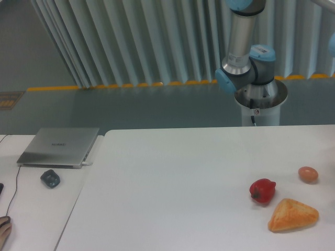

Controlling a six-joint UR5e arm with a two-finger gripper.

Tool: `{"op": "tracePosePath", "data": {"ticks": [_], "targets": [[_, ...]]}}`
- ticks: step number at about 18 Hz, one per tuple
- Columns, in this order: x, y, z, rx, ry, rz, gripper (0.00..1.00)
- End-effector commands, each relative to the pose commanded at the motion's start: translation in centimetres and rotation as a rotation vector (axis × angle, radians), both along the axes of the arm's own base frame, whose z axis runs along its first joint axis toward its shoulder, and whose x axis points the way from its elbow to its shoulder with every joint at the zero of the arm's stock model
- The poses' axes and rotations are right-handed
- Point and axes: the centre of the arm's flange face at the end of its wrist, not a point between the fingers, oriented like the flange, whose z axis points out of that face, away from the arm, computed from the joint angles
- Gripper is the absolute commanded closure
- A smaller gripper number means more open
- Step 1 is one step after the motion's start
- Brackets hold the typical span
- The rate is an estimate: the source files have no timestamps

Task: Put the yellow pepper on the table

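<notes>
The yellow pepper is out of view. The white table [172,183] fills the lower middle and right. On it at the right lie a red pepper [262,190], an orange-tan triangular bread piece [292,214] and a small brown egg [308,174]. The gripper is out of view past the right edge; only the arm's base [260,94] and upright link [242,36] show behind the table.
A closed silver laptop [60,146] and a dark mouse [50,178] sit on the adjoining white desk at the left, with a cable along its left side. A fingertip shows at the lower left corner [4,228].
</notes>
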Motion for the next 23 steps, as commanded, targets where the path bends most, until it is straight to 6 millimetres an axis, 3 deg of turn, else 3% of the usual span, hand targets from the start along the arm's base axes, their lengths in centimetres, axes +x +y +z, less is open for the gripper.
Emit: {"op": "tracePosePath", "data": {"ticks": [8,9,13,23], "targets": [[-3.3,-1.0,-2.5,0.052,0.029,0.028,0.00],[-4.2,-1.9,-3.1,0.052,0.030,0.045,0.00],[-6.7,-1.6,-7.1,0.056,0.056,0.028,0.00],[-7.9,-2.3,-8.8,0.057,0.059,0.041,0.00]]}}
